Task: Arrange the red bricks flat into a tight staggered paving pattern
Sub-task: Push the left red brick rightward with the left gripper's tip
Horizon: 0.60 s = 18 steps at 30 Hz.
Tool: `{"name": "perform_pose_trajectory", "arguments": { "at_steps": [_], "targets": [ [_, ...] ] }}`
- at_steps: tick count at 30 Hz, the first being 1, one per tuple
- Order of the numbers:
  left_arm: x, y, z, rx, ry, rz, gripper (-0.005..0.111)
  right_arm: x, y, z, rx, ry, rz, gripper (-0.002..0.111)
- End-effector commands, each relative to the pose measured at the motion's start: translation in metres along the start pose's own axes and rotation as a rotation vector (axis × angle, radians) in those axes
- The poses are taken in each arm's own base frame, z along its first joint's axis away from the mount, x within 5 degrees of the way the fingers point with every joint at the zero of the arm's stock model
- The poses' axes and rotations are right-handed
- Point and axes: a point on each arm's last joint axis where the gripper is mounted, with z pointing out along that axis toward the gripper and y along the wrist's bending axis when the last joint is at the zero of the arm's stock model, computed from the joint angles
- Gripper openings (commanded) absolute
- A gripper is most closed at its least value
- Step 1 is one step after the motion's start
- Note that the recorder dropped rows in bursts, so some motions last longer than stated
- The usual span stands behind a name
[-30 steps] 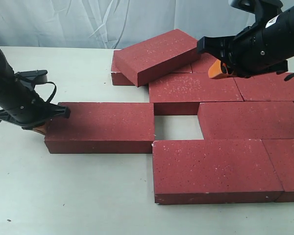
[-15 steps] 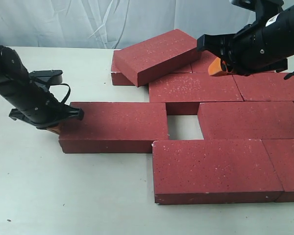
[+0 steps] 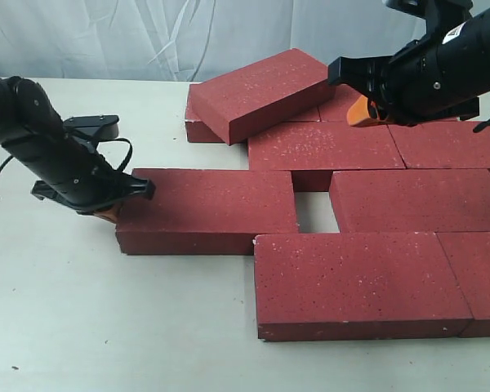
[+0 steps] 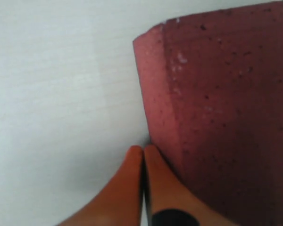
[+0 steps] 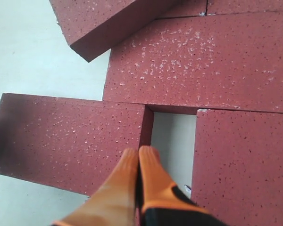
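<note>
Several dark red bricks lie flat on the pale table. One loose brick [image 3: 208,208] lies at the left of the middle row, with a narrow gap [image 3: 317,211] between it and its neighbour [image 3: 408,200]. My left gripper [image 3: 108,214] is shut, fingertips pressed against that brick's left end [image 4: 155,113]. Another brick [image 3: 257,91] rests tilted on top of the back row. My right gripper [image 3: 361,113] hangs shut and empty above the back row; in the right wrist view its fingers [image 5: 148,172] sit over the gap [image 5: 173,141].
A large front brick [image 3: 355,282] and a partly cut-off one [image 3: 482,278] form the near row. Pale fabric backdrop [image 3: 147,37] hangs behind. Bare table [image 3: 106,327] lies at front left.
My left gripper has pushed the loose brick to the right, narrowing the gap to its neighbour. The right arm has stayed still.
</note>
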Motion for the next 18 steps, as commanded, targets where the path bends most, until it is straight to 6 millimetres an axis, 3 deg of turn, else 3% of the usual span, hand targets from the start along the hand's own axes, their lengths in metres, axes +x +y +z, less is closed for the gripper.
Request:
{"name": "perform_pose_trajectory", "arguments": {
  "at_steps": [1, 18],
  "targets": [
    [-0.0038, -0.0059, -0.0004, 0.036, -0.031, -0.033, 0.0, -0.0016, -0.0008, -0.0028, -0.001, -0.022, 0.003, -0.001],
    [-0.0046, -0.0102, -0.0006, 0.082, -0.04, 0.008, 0.0, -0.0018, -0.0008, -0.0028, -0.001, -0.024, -0.016, -0.001]
  ]
}}
